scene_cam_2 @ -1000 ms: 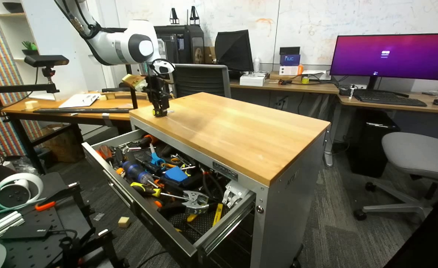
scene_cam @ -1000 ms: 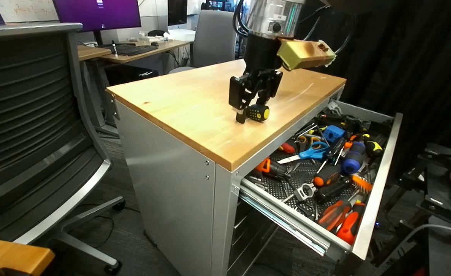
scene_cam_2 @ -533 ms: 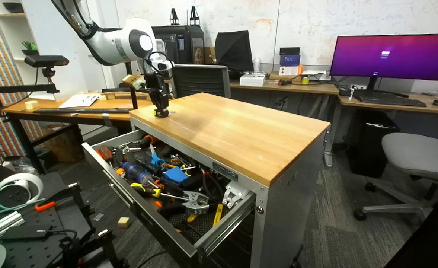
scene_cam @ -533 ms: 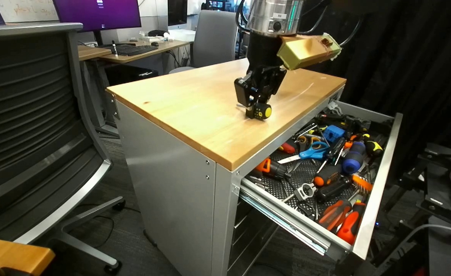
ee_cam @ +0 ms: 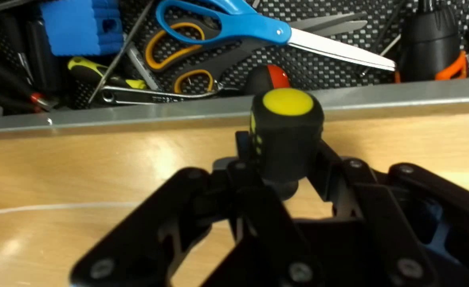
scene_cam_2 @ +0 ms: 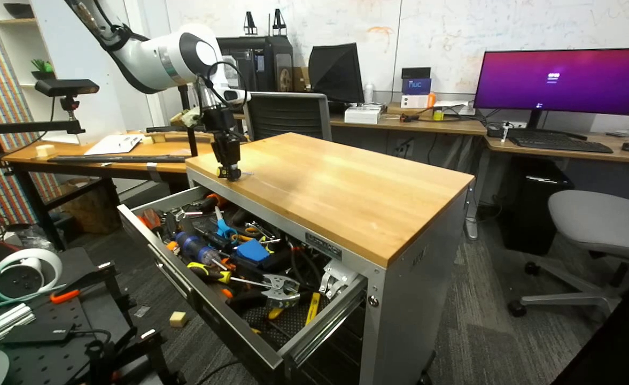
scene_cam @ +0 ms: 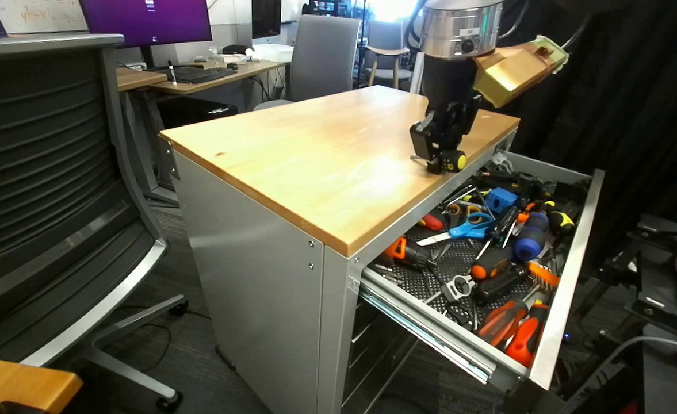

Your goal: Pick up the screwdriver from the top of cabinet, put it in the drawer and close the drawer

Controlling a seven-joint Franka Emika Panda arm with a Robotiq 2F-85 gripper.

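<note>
Bench: smooth metal sides, glossy wood top
Drawer: smooth metal, rough-textured liner
Screwdriver handle: matt, plastic-looking
Blue scissors: smooth plastic, shiny metal
Claw: mostly matt

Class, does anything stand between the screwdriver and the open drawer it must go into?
Nothing visible does. The gripper holds the screwdriver near the edge of the cabinet top, with the open drawer, crowded with tools, just below and beyond.

Stubby black screwdriver: we see a yellow end; blurred side marks seem yellow.
Thick wooden cabinet top: tan, pale streaks.
Wide grey metal drawer: black mesh-patterned liner.
</note>
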